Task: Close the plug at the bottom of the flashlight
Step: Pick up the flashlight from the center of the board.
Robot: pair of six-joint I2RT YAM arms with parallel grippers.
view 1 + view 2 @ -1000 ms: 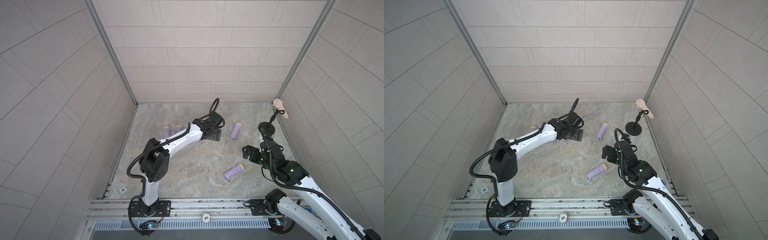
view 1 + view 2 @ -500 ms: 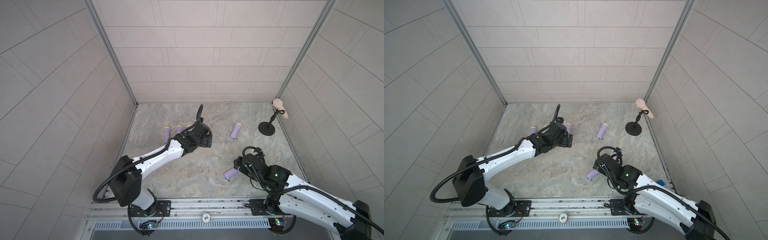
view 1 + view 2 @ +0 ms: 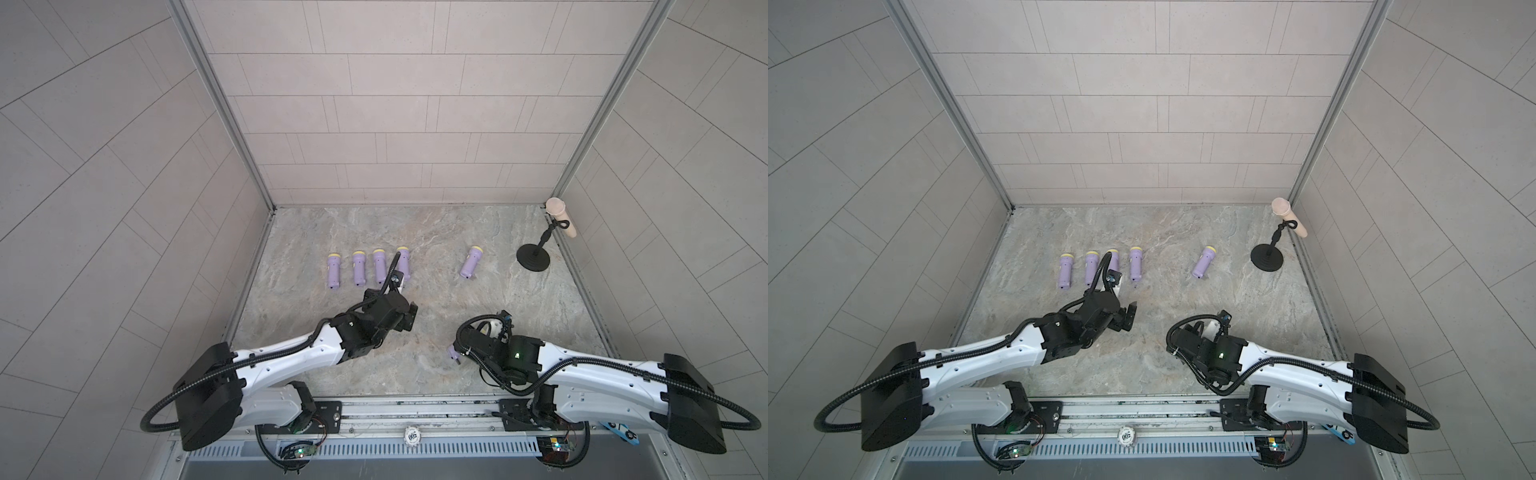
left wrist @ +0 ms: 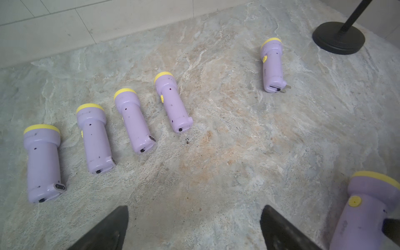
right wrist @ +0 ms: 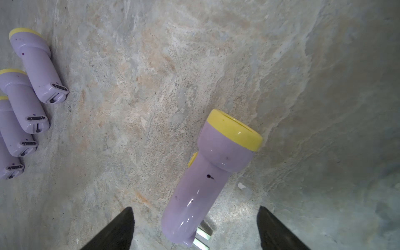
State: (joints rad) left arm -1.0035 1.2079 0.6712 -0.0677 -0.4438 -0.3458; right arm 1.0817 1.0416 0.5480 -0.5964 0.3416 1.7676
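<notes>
My right pincer (image 5: 194, 207) stands wide open with nothing gripped. Its two dark fingers (image 5: 121, 229) flank the flashlight (image 5: 207, 177), with bare tabletop showing on either side of the body, so I see no contact. The flashlight lies flat between the fingers, its yellow head pointing away from the pincer and its base nearest the palm. There the plug prongs (image 5: 202, 236) stick out, unfolded. In a top view only its purple base end (image 3: 453, 354) peeks out from under the right wrist. My left pincer (image 4: 195, 206) is also fully spread and holds nothing, hovering over the bare stone tabletop (image 4: 216, 162). The same flashlight sits just outside one of its fingers. Farther ahead of the left pincer lies a row of four flashlights (image 4: 134, 121), side by side, yellow heads away from me and plugs folded flush into their bases. A lone flashlight (image 4: 272, 65) lies apart from that row, farther out ahead of my right pincer, with its prongs out. Beyond it, near the far corner on my right, the black stand (image 3: 533, 258) carries a beige handle-shaped piece (image 3: 559, 214).
</notes>
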